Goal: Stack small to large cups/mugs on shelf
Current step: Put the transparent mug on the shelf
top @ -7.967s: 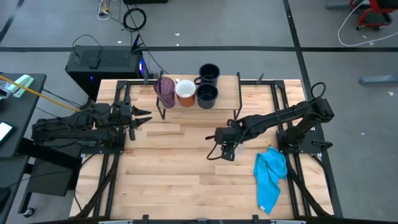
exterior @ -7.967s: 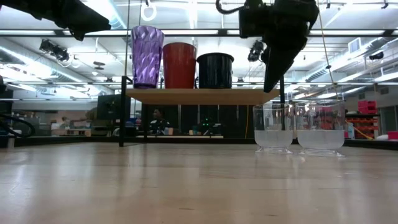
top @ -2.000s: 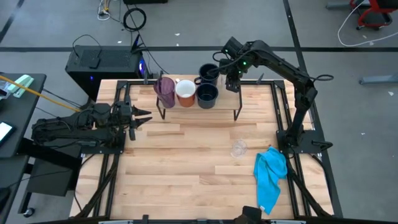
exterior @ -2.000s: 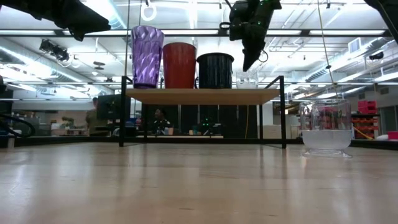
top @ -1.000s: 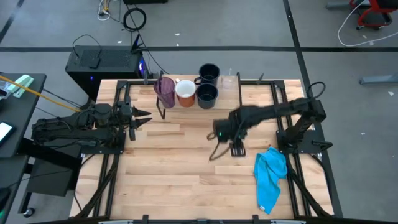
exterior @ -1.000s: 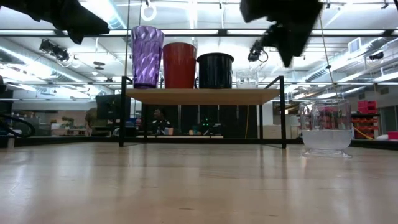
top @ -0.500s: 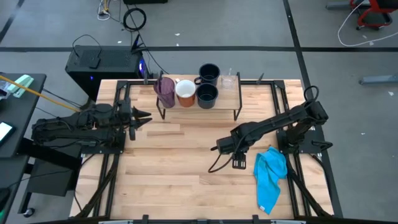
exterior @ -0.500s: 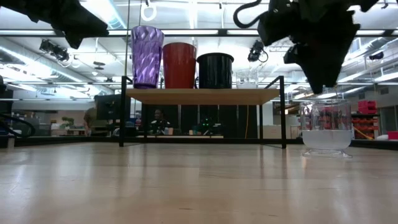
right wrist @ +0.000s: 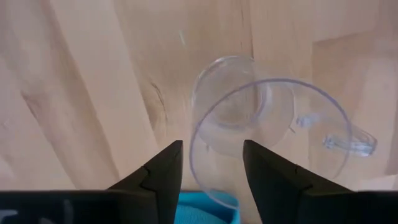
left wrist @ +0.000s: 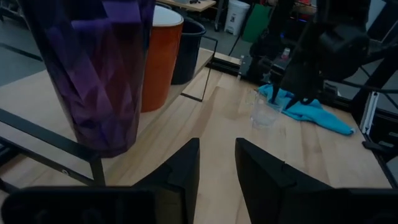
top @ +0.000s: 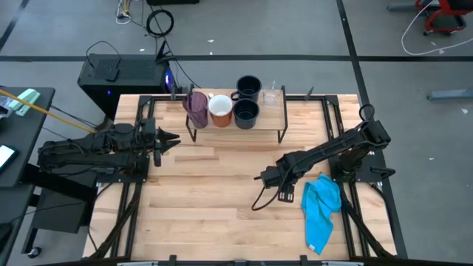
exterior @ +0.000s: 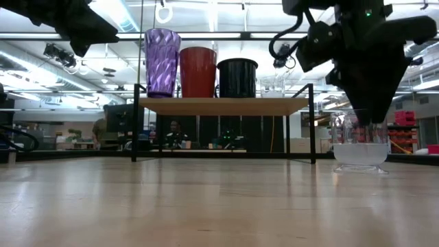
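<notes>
On the shelf (top: 270,117) stand the purple tumbler (top: 196,107), the white-and-orange mug (top: 220,109), two navy mugs (top: 246,112) (top: 248,86) and a clear glass (top: 272,94). The other clear glass (right wrist: 249,112) stands upright on its base on the tabletop, also seen in the low view (exterior: 357,147). My right gripper (right wrist: 211,171) is open, pointing down, its fingertips at the glass's rim level (exterior: 370,122). One finger is over the glass's mouth, the other outside its wall. My left gripper (top: 171,139) is open and empty left of the shelf.
A bright blue cloth (top: 321,210) lies on the table just right of the right gripper and the glass. The shelf's black wire legs (exterior: 313,123) stand beyond the glass. The glass's handle (right wrist: 348,140) sticks out on the side away from the fingers.
My right gripper has come down from shelf-top height to the rim of the clear glass on the table, shifting slightly toward the near edge. Its fingers stay open. The glass has not moved.
</notes>
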Controlling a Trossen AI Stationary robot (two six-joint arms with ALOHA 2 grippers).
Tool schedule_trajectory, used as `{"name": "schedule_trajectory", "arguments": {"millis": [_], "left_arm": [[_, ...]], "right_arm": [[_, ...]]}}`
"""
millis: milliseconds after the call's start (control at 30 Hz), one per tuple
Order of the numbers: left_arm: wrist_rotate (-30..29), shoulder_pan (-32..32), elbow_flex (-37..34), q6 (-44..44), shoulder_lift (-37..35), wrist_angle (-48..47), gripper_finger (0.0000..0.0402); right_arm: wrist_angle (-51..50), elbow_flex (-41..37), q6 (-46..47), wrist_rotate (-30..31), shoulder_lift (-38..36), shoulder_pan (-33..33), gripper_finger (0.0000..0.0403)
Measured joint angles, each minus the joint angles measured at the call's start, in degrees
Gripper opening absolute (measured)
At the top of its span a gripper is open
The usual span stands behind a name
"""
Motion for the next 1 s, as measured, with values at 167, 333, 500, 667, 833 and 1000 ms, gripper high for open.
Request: {"name": "schedule_trajectory", "arguments": {"millis": [167,333,500,667,833,1000], "left_arm": [[0.0,0.01,0.0,0.13,0.0,0.0,0.011],[0.0,-0.01,0.0,0.13,0.0,-0.25,0.011],[0.0,0.01,0.0,-0.01,0.01,-0.36,0.011],[0.0,0.01,0.0,-0.02,0.0,-0.37,0.011],[0.0,0.01,0.0,-0.02,0.0,-0.37,0.011],[0.0,0.01,0.0,0.22,0.01,-0.38,0.011]], "right_arm": [[1.43,-0.95,-0.48,0.0,0.0,0.05,0.013],[1.43,-0.39,-0.91,0.0,0.0,0.04,0.0048],[1.44,0.43,-2.11,0.01,0.0,0.04,0.0012],[0.1,2.57,-4.86,-0.69,0.0,0.04,0.0007],[-4.55,9.65,-9.08,-0.62,0.0,-0.26,0.0008],[-9.76,18.76,-12.27,2.75,0.0,-3.01,0.0005]]}}
